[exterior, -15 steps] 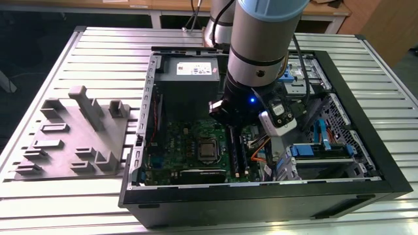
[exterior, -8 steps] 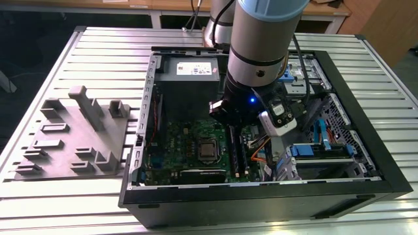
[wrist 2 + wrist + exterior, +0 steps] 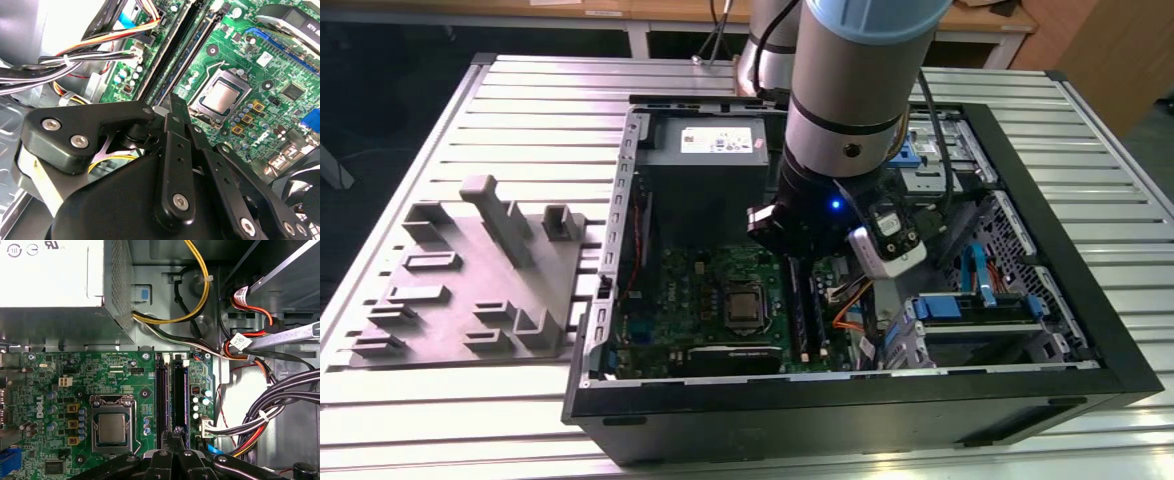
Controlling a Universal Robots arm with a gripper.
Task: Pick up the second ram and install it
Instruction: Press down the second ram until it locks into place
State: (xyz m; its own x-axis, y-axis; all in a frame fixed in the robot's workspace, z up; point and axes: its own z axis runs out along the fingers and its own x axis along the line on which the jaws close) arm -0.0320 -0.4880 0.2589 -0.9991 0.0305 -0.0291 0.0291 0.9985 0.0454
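Arm: reaches down into the open computer case [image 3: 1014, 330], which lies on the slatted counter [image 3: 494, 100]; its wrist is above the green motherboard [image 3: 694, 290].

Hand: the hand [image 3: 172, 107] is drawn together, fingertips meeting with nothing between them.

Position of hand: in the first wrist view the empty closed fingers sit directly over the memory slots [image 3: 170, 400], at the end of the slot pair farther from the grey power supply [image 3: 55, 285].

Slots: two long dark rails side by side, just beside the processor socket [image 3: 111, 428]. One rail looks occupied by a blue-tinted stick, in both wrist views.

Nearby: cable bundle [image 3: 270, 410] and small capacitors [image 3: 201, 401] close on the side of the slots away from the socket.

Risk 1: stick tilted against the rail, so it jams or seats at one end only.

Risk 2: notch misaligned, so pressing down stresses the board.

Risk 3: stick is thin, so it may slip in the grip under push.

Risk 4: the linkage may snag the cables.
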